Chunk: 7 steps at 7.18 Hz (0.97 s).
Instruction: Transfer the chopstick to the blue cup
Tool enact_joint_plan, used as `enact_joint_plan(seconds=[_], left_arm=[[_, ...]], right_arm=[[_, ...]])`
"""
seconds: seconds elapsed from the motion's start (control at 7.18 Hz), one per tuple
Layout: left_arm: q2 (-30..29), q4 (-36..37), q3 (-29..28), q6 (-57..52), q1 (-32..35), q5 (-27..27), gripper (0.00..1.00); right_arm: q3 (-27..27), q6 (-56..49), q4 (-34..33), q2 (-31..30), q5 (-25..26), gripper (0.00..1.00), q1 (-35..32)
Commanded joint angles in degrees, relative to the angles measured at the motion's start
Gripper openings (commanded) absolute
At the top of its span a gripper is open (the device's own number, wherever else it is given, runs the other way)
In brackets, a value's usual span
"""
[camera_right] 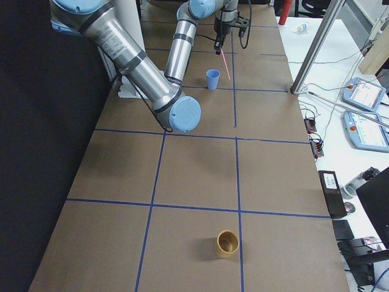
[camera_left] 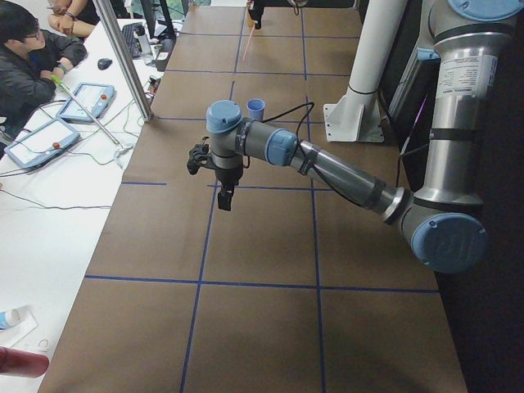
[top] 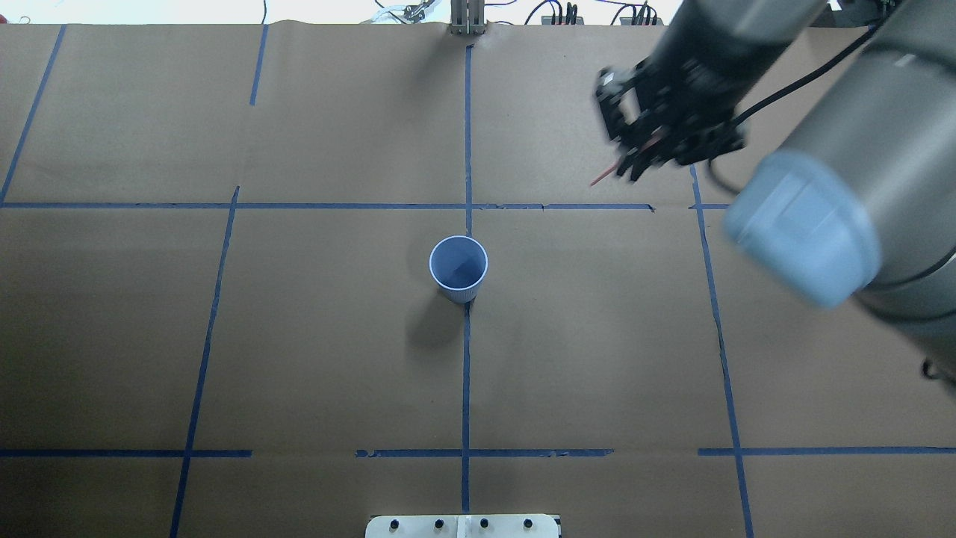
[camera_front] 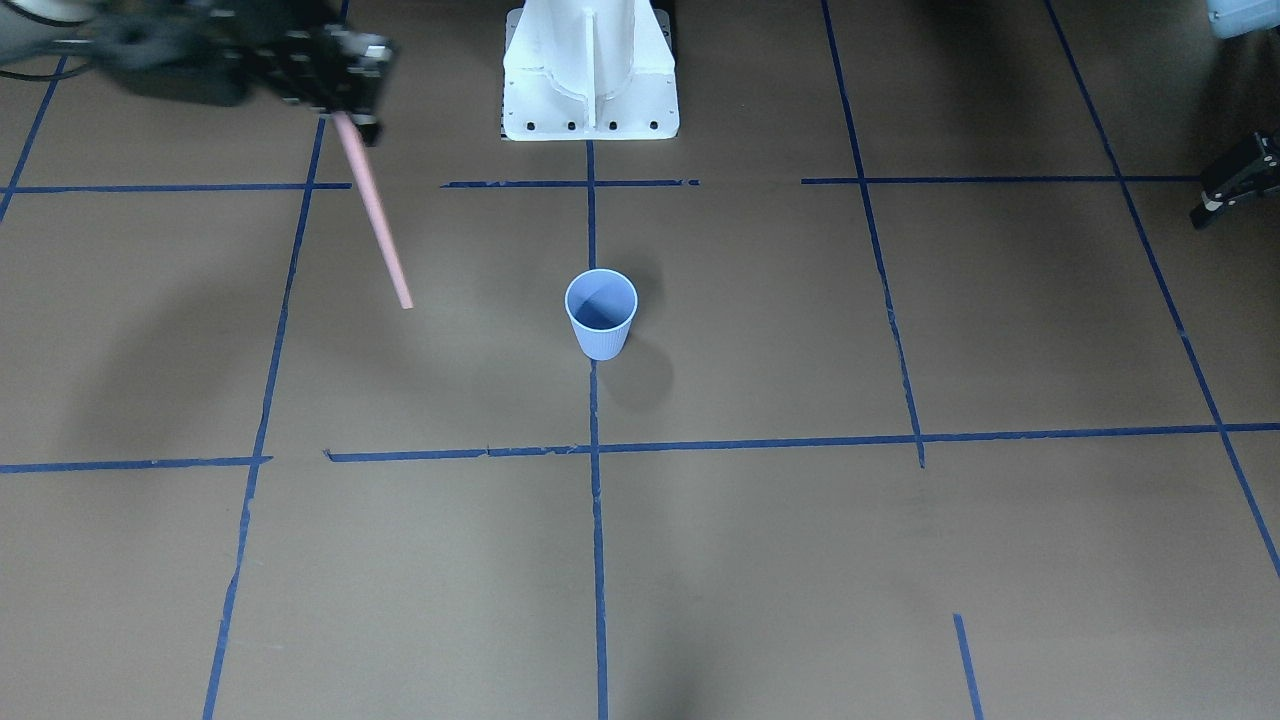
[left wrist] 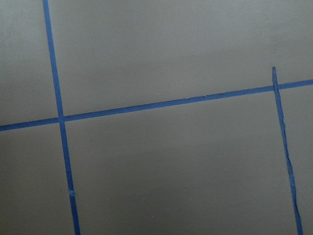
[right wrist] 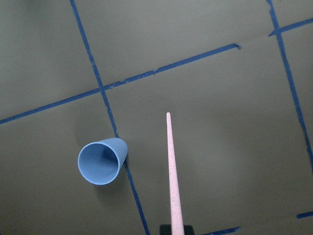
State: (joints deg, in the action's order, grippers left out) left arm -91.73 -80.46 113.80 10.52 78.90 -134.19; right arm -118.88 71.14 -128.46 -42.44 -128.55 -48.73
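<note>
The blue cup [camera_front: 601,315] stands upright and empty at the table's middle, on a tape line; it also shows in the overhead view [top: 458,267] and the right wrist view [right wrist: 101,160]. My right gripper [camera_front: 355,112] is shut on the upper end of the pale pink chopstick [camera_front: 378,215] and holds it in the air, tilted. In the right wrist view the chopstick [right wrist: 172,166] points down beside the cup, apart from it. In the overhead view the right gripper [top: 635,158] is far right of the cup. My left gripper [camera_front: 1222,195] hangs empty at the table's other side; its jaws are unclear.
The white robot base [camera_front: 590,70] stands behind the cup. A brown cup [camera_right: 228,243] sits far off at the table's right end. Blue tape lines [camera_front: 595,560] cross the brown table. A metal pole [camera_left: 123,57] and a seated person [camera_left: 33,61] are beyond the far edge.
</note>
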Motion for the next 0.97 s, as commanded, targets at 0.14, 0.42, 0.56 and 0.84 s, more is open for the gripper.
enact_joint_plan(seconds=[0.14, 0.42, 0.56, 0.84], left_arm=[[0.1, -0.2, -0.3, -0.3, 0.1, 0.2, 1.00], [0.7, -0.4, -1.1, -0.4, 0.1, 0.3, 1.00], [0.6, -0.3, -1.1, -0.4, 0.1, 0.2, 1.00], [0.6, -0.3, -1.5, -0.3, 0.0, 0.2, 1.00]], right_arm=[[10.8, 12.1, 7.6, 7.8, 9.1, 0.00, 13.6], [18.7, 14.5, 13.7, 11.1, 11.4, 0.00, 15.6], [20.2, 14.4, 13.8, 11.8, 11.4, 0.00, 16.0], [20.1, 14.4, 13.7, 10.9, 11.4, 0.01, 16.2]])
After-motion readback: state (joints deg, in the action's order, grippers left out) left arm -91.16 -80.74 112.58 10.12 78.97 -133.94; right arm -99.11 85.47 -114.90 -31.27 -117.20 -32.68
